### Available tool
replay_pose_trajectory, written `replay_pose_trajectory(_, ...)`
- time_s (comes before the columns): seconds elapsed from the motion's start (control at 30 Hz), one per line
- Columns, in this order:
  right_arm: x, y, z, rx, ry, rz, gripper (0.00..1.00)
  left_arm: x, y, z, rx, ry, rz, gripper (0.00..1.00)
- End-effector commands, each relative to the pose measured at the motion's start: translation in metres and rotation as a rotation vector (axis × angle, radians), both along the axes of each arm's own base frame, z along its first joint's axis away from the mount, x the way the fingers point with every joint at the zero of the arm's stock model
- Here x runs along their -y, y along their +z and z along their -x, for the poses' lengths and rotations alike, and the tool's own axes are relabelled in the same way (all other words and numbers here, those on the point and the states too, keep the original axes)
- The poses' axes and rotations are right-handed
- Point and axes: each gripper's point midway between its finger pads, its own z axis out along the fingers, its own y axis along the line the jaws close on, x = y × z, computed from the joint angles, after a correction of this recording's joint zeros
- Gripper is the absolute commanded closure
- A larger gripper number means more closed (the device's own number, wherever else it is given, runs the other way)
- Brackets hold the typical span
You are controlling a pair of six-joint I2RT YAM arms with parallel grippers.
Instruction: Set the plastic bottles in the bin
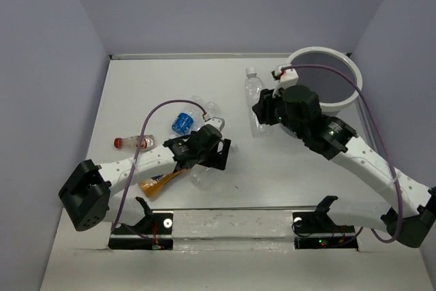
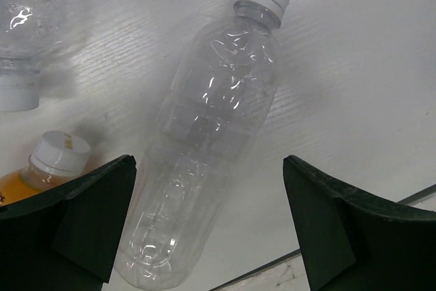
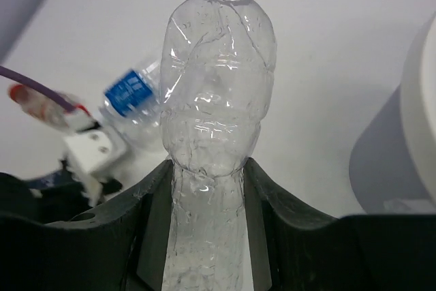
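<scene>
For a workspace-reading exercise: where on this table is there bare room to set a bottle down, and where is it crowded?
Bare: the far-left table between back wall and bottles; the near strip between the arms. Crowded: around the left hand, among blue-label bottle, red-capped bottle and orange bottle. The right hand, gripping a clear bottle, fills the gap beside the bin.

Bright even light, soft shadows, washed-out table [image 2: 354,66], near edges perhaps blurred
</scene>
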Motion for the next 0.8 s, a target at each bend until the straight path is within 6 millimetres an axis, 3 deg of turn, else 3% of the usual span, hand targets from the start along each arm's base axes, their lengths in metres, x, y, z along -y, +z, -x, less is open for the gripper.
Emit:
replay_pose_trajectory(0.0,0.007,0.131,0.004,0.284,0.024,-0.151,0.64,0.017,0.006,-0.011,0.031,-0.03,0.001,0.01)
replay_pose_trajectory(0.13,0.06,0.19,-0.015,0.47,-0.222,-0.038,0.6,0.017,-0.016,-0.008,-0.007,-0.042,-0.057,0.01)
replay_pose_trajectory(0.17,0.086,0.192,-0.032,0.492,-0.347,0.068,0.6,0.018,-0.018,-0.007,-0.009,-0.042,-0.062,0.01)
replay_pose_trajectory(0.2,0.099,0.196,-0.04,0.498,-0.403,0.094,0.6,0.017,-0.022,-0.005,-0.014,-0.046,-0.071,0.01)
replay_pose_trajectory(0.23,0.131,0.203,-0.054,0.505,-0.501,0.094,0.6,0.016,-0.025,-0.006,-0.015,-0.044,-0.081,0.01)
replay_pose_trajectory(0.3,0.16,0.195,-0.073,0.486,-0.574,0.076,0.61,0.013,-0.031,-0.006,-0.016,-0.036,-0.101,0.01)
replay_pose_trajectory(0.33,0.19,0.187,-0.084,0.474,-0.65,0.064,0.61,0.013,-0.034,-0.004,-0.019,-0.039,-0.112,0.01)
replay_pose_trajectory(0.4,0.211,0.175,-0.095,0.451,-0.719,0.038,0.62,0.012,-0.037,-0.002,-0.015,-0.037,-0.127,0.01)
replay_pose_trajectory(0.47,0.229,0.151,-0.107,0.412,-0.78,0.042,0.62,0.011,-0.041,0.0,-0.014,-0.031,-0.139,0.03)
replay_pose_trajectory(0.5,0.227,0.145,-0.111,0.406,-0.777,0.038,0.62,0.011,-0.042,0.001,-0.015,-0.03,-0.14,0.06)
replay_pose_trajectory(0.63,0.231,0.121,-0.12,0.384,-0.805,0.013,0.59,0.011,-0.044,0.001,-0.007,-0.023,-0.139,0.27)
replay_pose_trajectory(0.7,0.226,0.108,-0.12,0.362,-0.791,-0.011,0.43,0.013,-0.043,0.002,-0.003,-0.029,-0.127,0.37)
replay_pose_trajectory(0.77,0.224,0.107,-0.114,0.364,-0.777,-0.04,0.26,0.013,-0.039,0.002,0.007,-0.029,-0.115,0.49)
